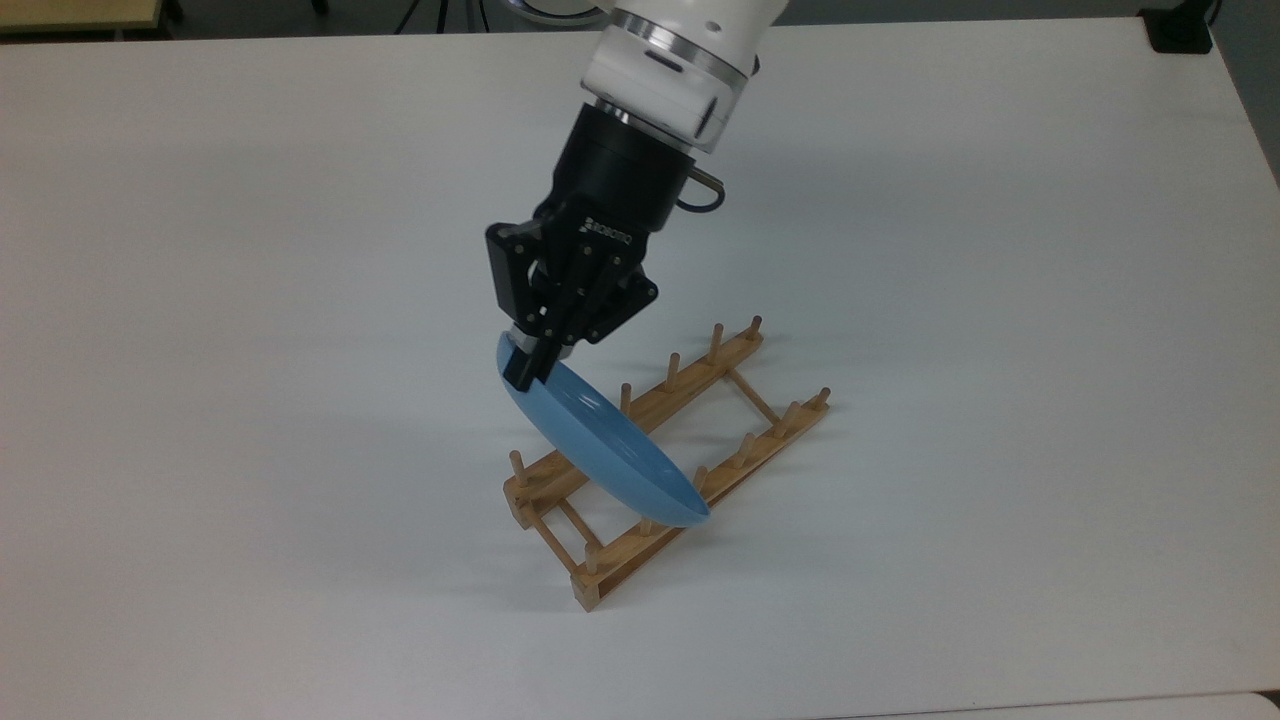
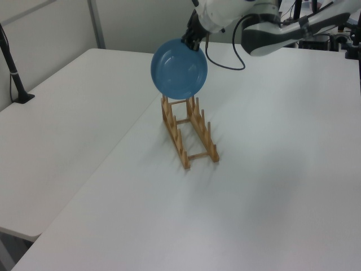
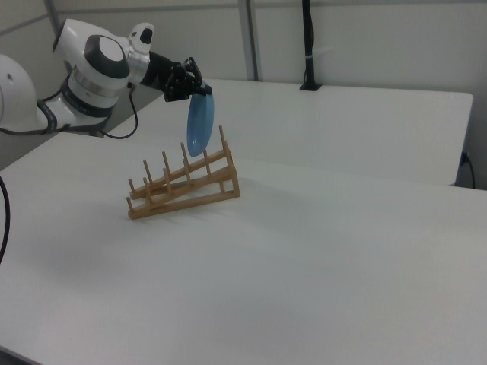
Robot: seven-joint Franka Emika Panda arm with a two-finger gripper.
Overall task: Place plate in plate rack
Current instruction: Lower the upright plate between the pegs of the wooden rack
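The black two-finger gripper [image 1: 527, 366] is clamped on the rim of the round light-blue plastic plate [image 1: 600, 446], held on edge just above the light-brown wooden peg rack [image 1: 668, 464] – I'd line it up between two peg pairs (near the end) and lower slowly.

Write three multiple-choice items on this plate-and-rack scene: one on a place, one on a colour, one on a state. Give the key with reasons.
1. Where is the plate?
A. Flat on the table
B. In the air above the plate rack
C. Under the rack

2. What colour is the plate?
A. Light blue
B. Red
C. Green

3. What is the gripper doing?
A. Hanging open, apart from everything
B. Shut on a rack peg
C. Shut on the plate's rim

Key:
1 B: the right view shows the plate hanging over the rack's high end, on edge.
2 A: the left view shows its blue face.
3 C: the fingers pinch the upper rim in the top view.
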